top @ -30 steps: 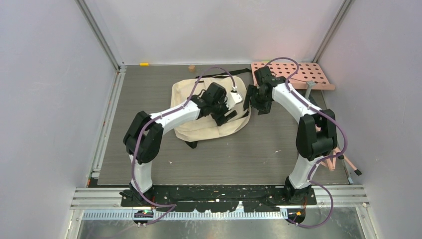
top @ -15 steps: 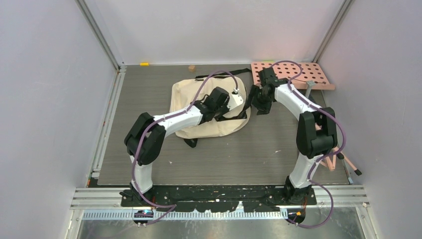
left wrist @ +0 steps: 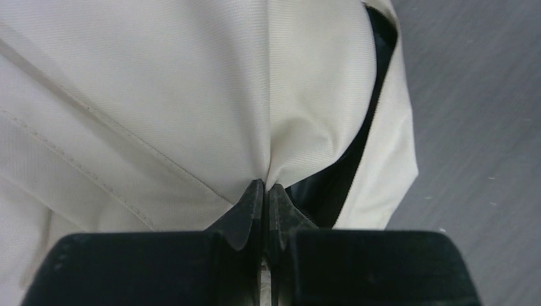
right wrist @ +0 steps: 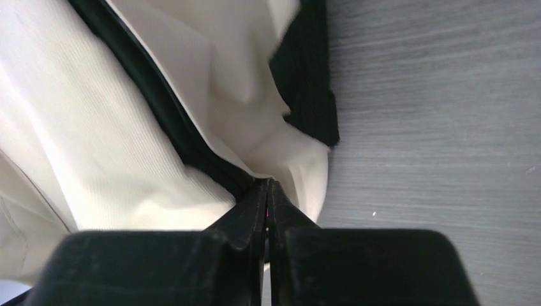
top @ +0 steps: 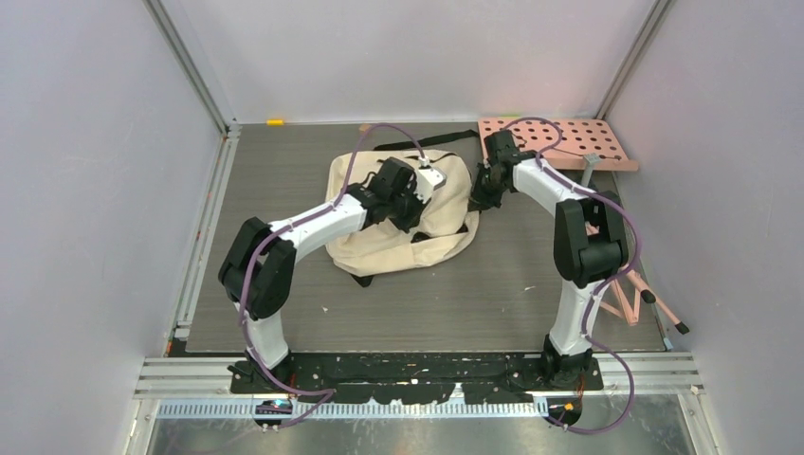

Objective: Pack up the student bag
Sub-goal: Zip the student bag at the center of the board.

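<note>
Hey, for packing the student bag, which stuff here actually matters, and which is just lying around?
Part of the job:
- bag
- left hand, pinching the bag's cloth
- right hand, pinching the bag's zipper edge

Just lying about:
- pink board with holes
- yellow bit at the far edge
- pink sticks at the near right

Left arm (top: 318, 218), right arm (top: 542, 183): white link shells, black joint housings, black base plates. Purple cable (top: 379, 127) loops along each arm. Fingers (left wrist: 245, 213) matte black, wedge-shaped, tapering from broad black block.
</note>
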Tool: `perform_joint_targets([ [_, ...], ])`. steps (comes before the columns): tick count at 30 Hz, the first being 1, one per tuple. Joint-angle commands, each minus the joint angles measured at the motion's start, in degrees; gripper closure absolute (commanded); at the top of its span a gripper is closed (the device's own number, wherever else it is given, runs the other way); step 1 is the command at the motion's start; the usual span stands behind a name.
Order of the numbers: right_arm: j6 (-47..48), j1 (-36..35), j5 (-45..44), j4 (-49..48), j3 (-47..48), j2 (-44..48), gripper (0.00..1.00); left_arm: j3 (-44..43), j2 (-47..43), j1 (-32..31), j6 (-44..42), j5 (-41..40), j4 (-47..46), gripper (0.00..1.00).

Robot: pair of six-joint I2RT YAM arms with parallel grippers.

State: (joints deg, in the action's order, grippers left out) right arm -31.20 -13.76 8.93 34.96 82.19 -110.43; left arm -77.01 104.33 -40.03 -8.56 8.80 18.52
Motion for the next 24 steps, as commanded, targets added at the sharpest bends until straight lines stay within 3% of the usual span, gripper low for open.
perform_joint_targets([
  [1, 1.12, 0.04, 0.79, -5.48, 5.88, -1.21, 0.99, -0.33, -1.96, -1.85, 13.65, 21.75, 10.54, 1.00],
  [4, 2.45, 0.05, 0.76, -5.13, 8.77, -1.90, 0.99, -0.18, -2.80, -1.81, 16.85, 20.54, 9.84, 1.00],
  [7, 3.63, 0.05, -0.11, -3.71, 9.53, -0.29, 0.99, -2.47, -1.50, -1.70, 19.41, 11.50, 13.52, 1.00],
  [10, 4.42, 0.05, -0.21, -0.81, 6.54, 3.86, 0.84, -4.89, 0.51, -0.52, 23.19, 7.10, 16.90, 1.00],
  [13, 4.63, 0.05, 1.96, 0.29, 1.45, 8.61, 0.65, -5.49, 1.28, 0.98, 26.44, 7.74, 16.33, 1.00],
  [15, 4.93, -0.04, 5.18, 0.42, -2.42, 12.21, 0.59, -5.60, 1.32, 1.61, 27.81, 8.85, 15.84, 1.00],
  [20, 5.49, -0.33, 13.45, 2.52, -8.52, 17.01, 0.59, -5.01, 1.90, 3.92, 33.00, 13.66, 14.00, 1.00],
  [24, 3.82, -0.96, 15.33, 0.76, -11.83, 17.69, 0.67, -3.76, 1.48, 5.21, 36.45, 16.92, 10.43, 1.00],
])
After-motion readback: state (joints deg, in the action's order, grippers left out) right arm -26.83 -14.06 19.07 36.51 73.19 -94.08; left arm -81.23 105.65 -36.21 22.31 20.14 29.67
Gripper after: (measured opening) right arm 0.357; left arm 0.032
